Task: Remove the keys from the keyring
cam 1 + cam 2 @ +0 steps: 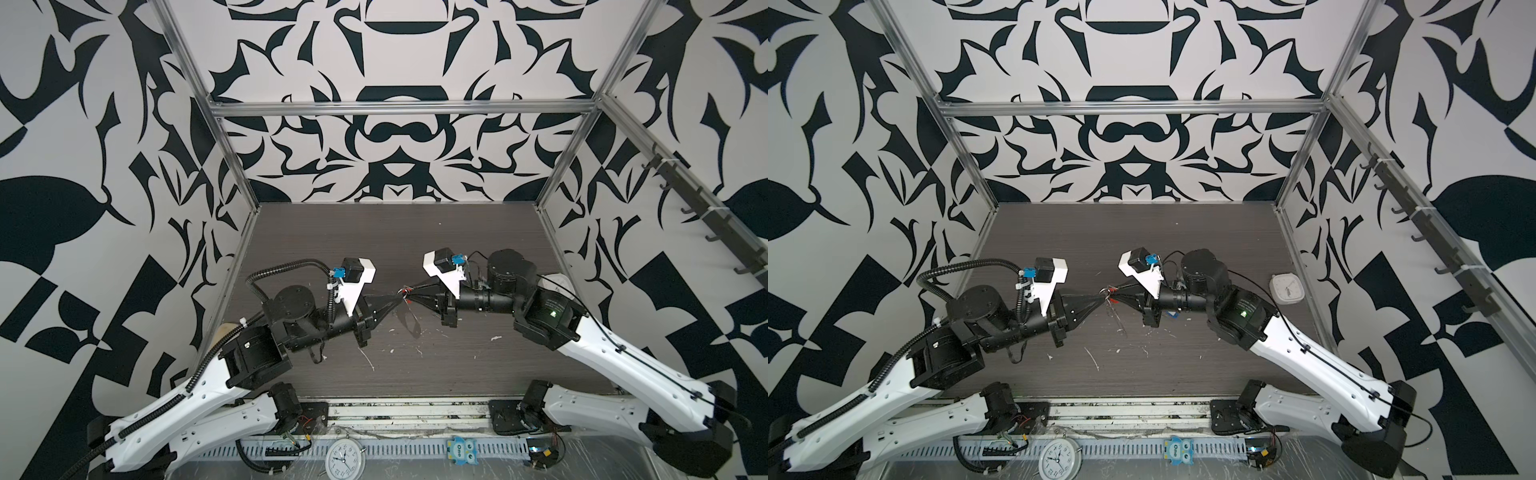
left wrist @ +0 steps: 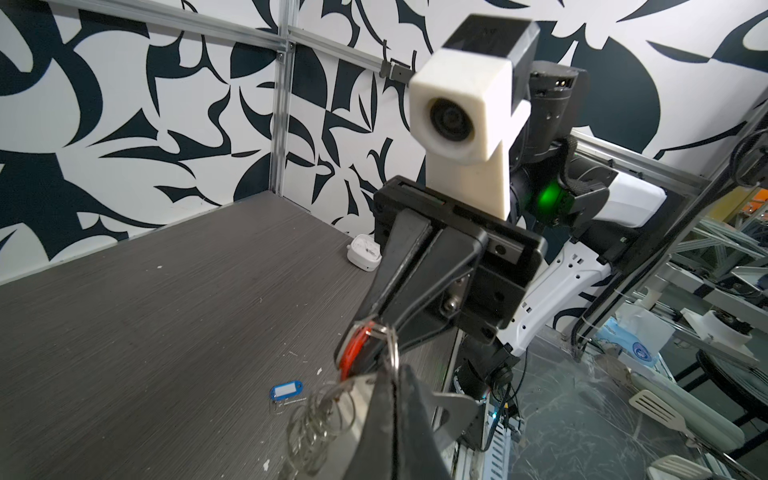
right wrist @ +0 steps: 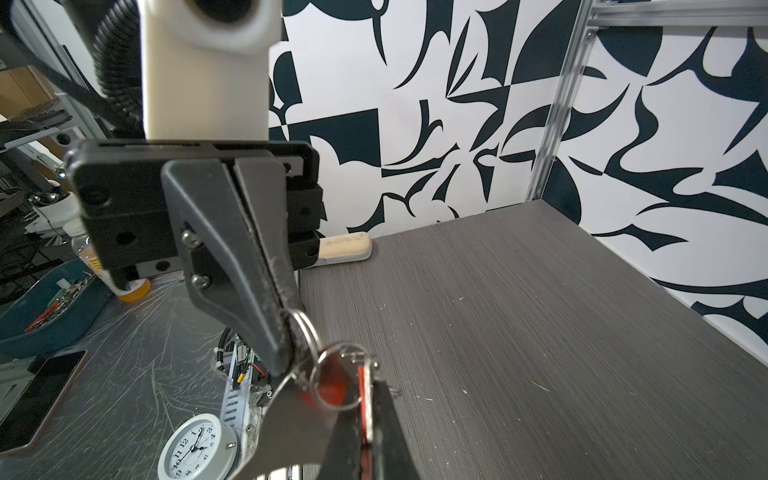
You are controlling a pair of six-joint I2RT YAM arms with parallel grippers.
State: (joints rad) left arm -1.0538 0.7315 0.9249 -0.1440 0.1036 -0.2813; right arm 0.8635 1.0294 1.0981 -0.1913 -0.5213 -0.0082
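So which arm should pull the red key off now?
Probably the right. The right gripper is shut on the red key, while the left gripper pinches the keyring, so the right can pull away. The blue key already lies on the table.

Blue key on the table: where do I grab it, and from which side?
Pinch the blue key across the narrow width of its plastic tag, coming straight down from above. It lies flat on the table with its label up, so only the two long edges give the jaws a hold. The small metal loop at one end looks too thin to pinch reliably.
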